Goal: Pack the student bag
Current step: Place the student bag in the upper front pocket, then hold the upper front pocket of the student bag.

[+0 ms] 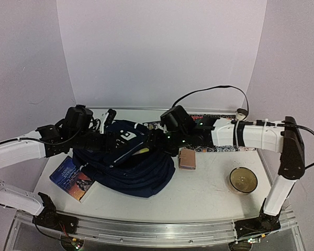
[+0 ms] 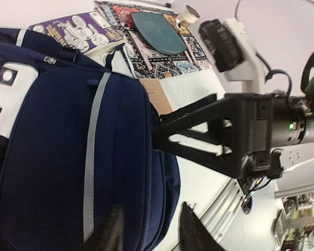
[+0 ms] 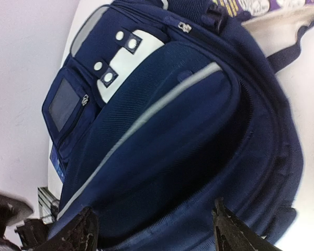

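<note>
two arms close in on the bag [image 1: 131, 175], which lies flat on the table [image 1: 209, 193], left of centre, front panel up, between the two grippers. the left gripper [image 2: 152, 235] hangs low over one side of the bag with its fingers [image 2: 114, 230] spread. one finger is over the navy fabric beside the pale stripe, the other over bare table just past the bag's edge. whether either finger touches the fabric cannot be told.

the right gripper [image 3: 154, 230] faces the bag from the opposite side, its jaws wide apart and framing the bulging front pocket, with nothing held between them. in the left wrist view its black fingers point at the bag's edge, near a brown box [image 1: 187, 158] that rests on the table just beside the bag's right side.

white patches with round studs and a small zipped pocket show on the bag's upper part. a book [image 1: 72, 179] lies at the bag's left edge, touching it or partly under it. behind the bag, a patterned mat [image 2: 152, 60] carries a teal pouch [image 2: 152, 31]. a purple printed sheet [image 2: 78, 29] lies beside the mat and a cup [image 2: 187, 14] stands at its far end. a round dish [image 1: 243, 179] sits on the right side of the table, well apart from the bag.
</note>
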`<state>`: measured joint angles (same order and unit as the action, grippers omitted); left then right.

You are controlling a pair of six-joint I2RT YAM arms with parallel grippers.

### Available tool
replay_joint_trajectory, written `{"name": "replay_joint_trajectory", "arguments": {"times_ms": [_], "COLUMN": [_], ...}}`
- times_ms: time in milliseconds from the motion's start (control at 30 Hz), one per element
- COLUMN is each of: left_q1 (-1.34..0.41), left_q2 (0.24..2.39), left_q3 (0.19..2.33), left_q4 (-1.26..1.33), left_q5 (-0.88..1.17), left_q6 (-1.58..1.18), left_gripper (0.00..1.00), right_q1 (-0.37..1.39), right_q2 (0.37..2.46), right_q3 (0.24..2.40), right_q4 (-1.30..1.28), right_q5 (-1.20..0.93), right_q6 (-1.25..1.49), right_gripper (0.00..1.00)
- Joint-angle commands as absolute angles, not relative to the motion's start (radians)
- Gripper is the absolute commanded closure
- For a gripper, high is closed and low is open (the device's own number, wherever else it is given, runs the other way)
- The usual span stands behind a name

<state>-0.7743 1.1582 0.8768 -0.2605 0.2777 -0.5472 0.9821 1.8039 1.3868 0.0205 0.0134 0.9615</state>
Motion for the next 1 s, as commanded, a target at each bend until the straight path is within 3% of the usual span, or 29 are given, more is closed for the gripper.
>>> {"name": "replay_joint_trajectory", "arguments": {"times_ms": [0, 67, 567, 967], "left_q1": [-0.776, -0.775, -0.727, -0.629], "left_q2": [1.113, 1.100, 1.086, 1.258], "left_q3": [0.931, 0.931, 0.764, 0.796], "left_q4": [-0.273, -0.315, -0.503, -0.407], "left_q5": [0.231, 0.177, -0.043, 0.095], "left_q6": [-0.521, -0.527, -0.806, -0.750], "left_gripper": [0.49, 0.42, 0.30, 0.45], "right_q1": [0.988, 1.005, 1.118, 1.179], "right_q2": [1.676, 1.664, 1.826, 1.904], "right_q3": [1.333, 1.329, 1.511, 1.606], "right_q4": [0.031, 0.027, -0.087, -0.109], "right_q5": [0.056, 0.057, 0.089, 0.145], "right_q6": [0.791, 0.766, 0.573, 0.462], "right_gripper": [0.13, 0.03, 0.02, 0.02]}}
